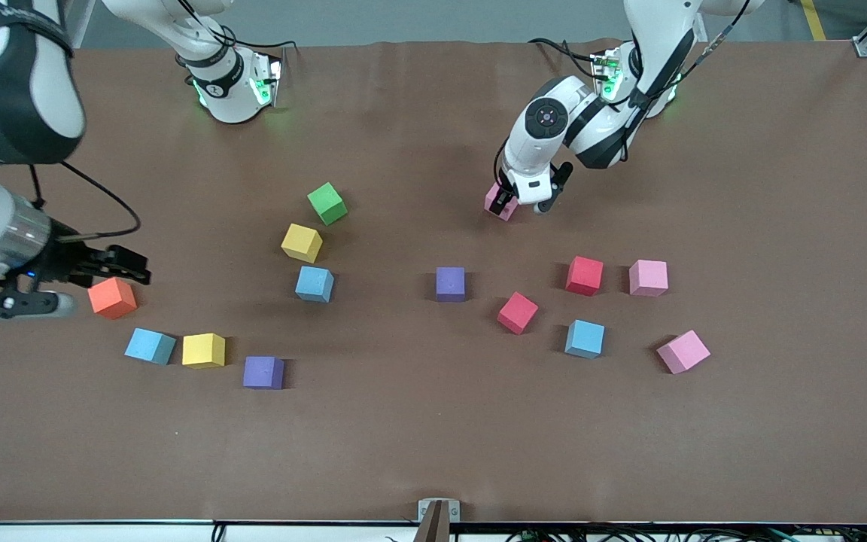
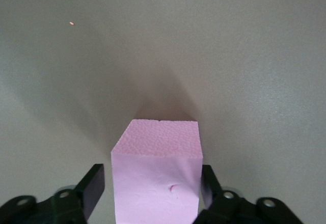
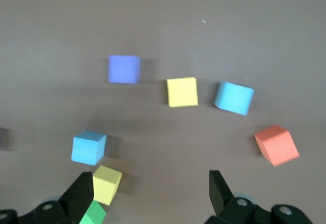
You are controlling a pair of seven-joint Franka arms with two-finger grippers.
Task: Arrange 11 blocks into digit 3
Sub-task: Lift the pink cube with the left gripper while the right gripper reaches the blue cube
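Sitting between left fingers [image 2: 94,186]: pink block [image 2: 156,175]

pink block [image 2: 155,183]: matte, grainy foam | table [image 1: 433,452]: matte brown

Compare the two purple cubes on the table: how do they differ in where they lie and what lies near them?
One purple cube lies mid-table, farther from the front camera; the other purple cube lies nearer that camera, toward the right arm's end. The first has a red cube nearby; the second has a yellow cube close beside it. Both look the same size and colour, flat on the table, untouched.
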